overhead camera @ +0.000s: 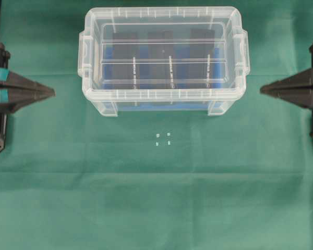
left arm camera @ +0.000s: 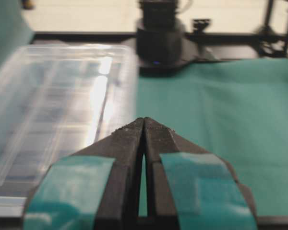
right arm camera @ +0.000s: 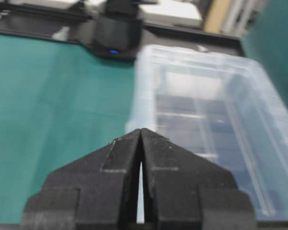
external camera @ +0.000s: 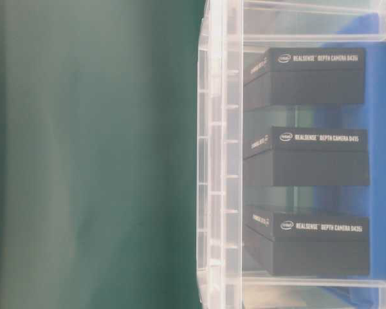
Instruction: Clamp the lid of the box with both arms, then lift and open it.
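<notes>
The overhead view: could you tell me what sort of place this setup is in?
Probably a robotics lab bench: a green cloth spread as a work surface, the left gripper and right gripper facing a clear box of RealSense camera cartons.

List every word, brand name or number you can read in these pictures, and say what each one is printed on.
"intel REALSENSE DEPTH CAMERA D435i" on the top black block inside the box.
"intel REALSENSE DEPTH CAMERA D415" on the middle black block.
"intel REALSENSE DEPTH CAMERA D435i" on the bottom black block.
Smaller print on each block's slanted side face is too blurred to read.
No readable text in the overhead view or either wrist view.
</notes>
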### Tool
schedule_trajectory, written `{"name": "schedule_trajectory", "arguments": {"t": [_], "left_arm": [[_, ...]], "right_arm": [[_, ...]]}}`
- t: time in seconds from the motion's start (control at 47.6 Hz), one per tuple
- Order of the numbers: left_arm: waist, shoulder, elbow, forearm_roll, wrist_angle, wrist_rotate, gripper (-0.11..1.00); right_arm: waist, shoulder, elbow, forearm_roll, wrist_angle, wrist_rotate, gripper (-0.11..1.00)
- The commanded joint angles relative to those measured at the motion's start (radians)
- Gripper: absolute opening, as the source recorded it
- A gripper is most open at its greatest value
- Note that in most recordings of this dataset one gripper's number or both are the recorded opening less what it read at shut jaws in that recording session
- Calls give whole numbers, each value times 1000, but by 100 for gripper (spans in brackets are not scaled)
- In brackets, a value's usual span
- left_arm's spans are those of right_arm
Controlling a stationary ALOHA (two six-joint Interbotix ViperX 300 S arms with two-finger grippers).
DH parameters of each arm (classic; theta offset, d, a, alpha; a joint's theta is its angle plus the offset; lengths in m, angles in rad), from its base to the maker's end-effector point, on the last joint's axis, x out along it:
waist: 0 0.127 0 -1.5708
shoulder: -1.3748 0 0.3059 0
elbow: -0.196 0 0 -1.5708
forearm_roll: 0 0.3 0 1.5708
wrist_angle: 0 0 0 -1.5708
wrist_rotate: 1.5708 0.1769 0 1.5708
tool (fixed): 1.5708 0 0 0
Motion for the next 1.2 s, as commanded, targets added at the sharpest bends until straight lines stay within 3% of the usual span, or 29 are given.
{"name": "schedule_trajectory", "arguments": {"t": [0.0,0.357,0.483,0.86,1.028,1.175], "left_arm": [[40,11,-29,2,-5,3,0],[199,43,-63,6,12,17,0],[247,63,-95,6,67,38,0],[255,97,-167,6,278,44,-1],[255,101,-183,6,420,40,0],[255,132,-235,6,629,40,0]], "right_arm": [[-48,9,-29,-2,-5,0,0],[-311,58,-66,-2,43,0,0],[-362,77,-91,-2,75,0,0],[-382,80,-100,-2,212,0,0],[-385,83,-106,-3,414,2,0],[-385,107,-133,-9,652,3,0]]}}
